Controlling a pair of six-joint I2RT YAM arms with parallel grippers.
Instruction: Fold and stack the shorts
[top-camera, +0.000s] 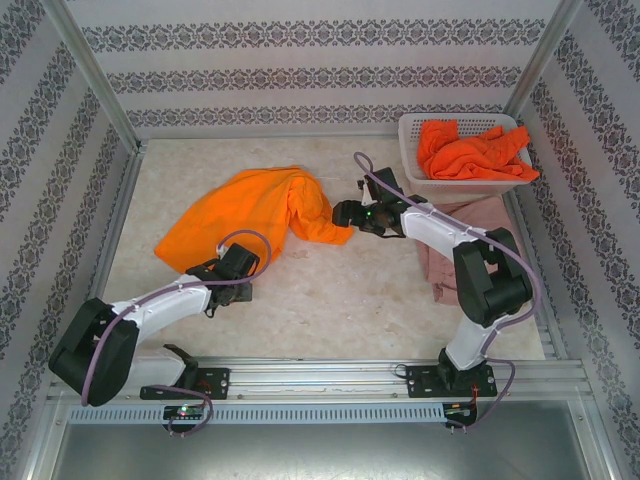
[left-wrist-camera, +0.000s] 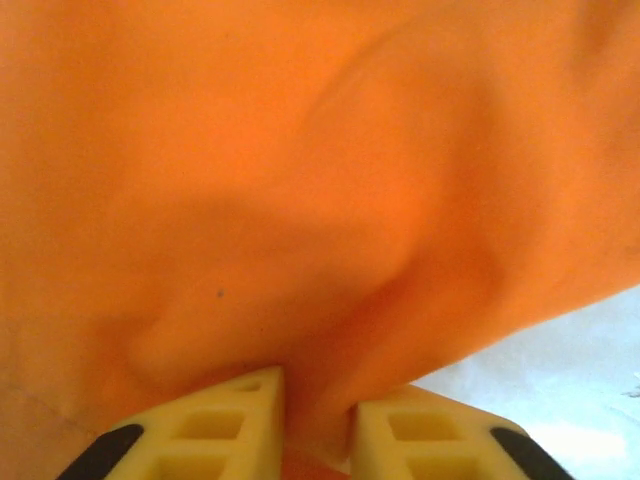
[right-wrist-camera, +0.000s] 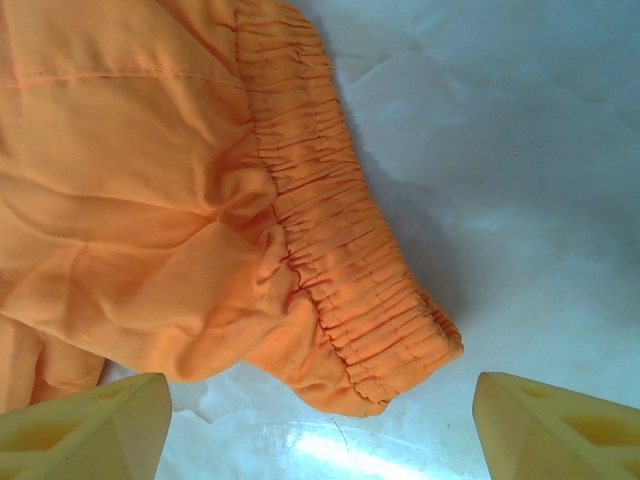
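Diagonally laid orange shorts (top-camera: 250, 210), waistband (right-wrist-camera: 340, 250) pointing right, left fingers (left-wrist-camera: 225, 425) pinching the cloth, right fingers (right-wrist-camera: 95, 430) wide

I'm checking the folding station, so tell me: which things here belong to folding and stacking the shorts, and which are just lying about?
For the job:
orange shorts
red-orange shorts
dusty pink shorts

Lying about:
white mesh basket, with the red-orange shorts in it

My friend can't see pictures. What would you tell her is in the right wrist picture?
Crumpled orange shorts lie on a pale table, their stretchy waistband running down to a corner near the bottom. Two yellow fingers stand wide apart at the lower edge, one each side of that corner, not holding it.
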